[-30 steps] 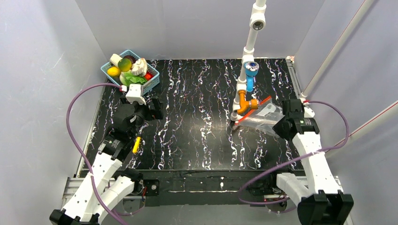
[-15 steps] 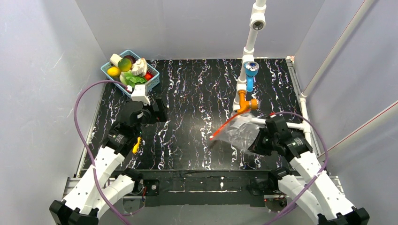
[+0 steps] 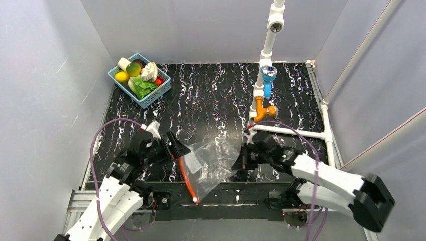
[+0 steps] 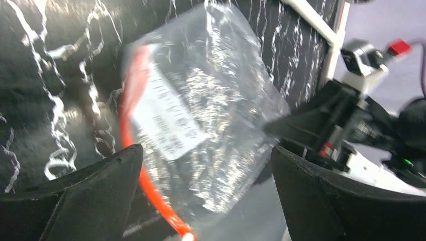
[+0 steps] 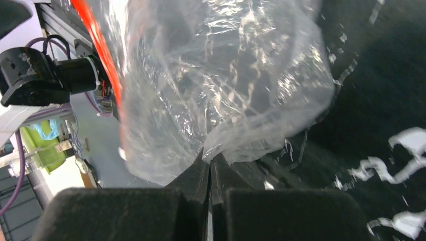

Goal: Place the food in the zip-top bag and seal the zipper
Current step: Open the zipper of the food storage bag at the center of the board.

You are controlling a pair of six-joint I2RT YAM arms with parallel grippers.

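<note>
The zip-top bag (image 3: 211,163) is clear and crinkly and hangs over the table's front middle, with its red zipper (image 3: 185,175) on the left side. My right gripper (image 3: 242,159) is shut on the bag's right edge; in the right wrist view its jaws (image 5: 210,156) pinch the plastic (image 5: 216,75). My left gripper (image 3: 173,148) stands open just left of the zipper. In the left wrist view the bag (image 4: 211,100) and zipper (image 4: 131,130) lie beyond the open fingers (image 4: 205,149). The food sits in the blue basket (image 3: 150,100): lettuce (image 3: 143,87), round fruit (image 3: 133,69), garlic piece (image 3: 148,73).
A white pipe stand (image 3: 264,55) with blue and orange fittings rises at the back right, and a white pipe (image 3: 294,132) runs along the table behind my right arm. The basket also holds a red chili (image 3: 159,80). Grey walls close in on three sides.
My right arm has carried the bag from beside the pipe stand to the front middle. My left arm has pulled back from the basket to the bag's zipper side.
</note>
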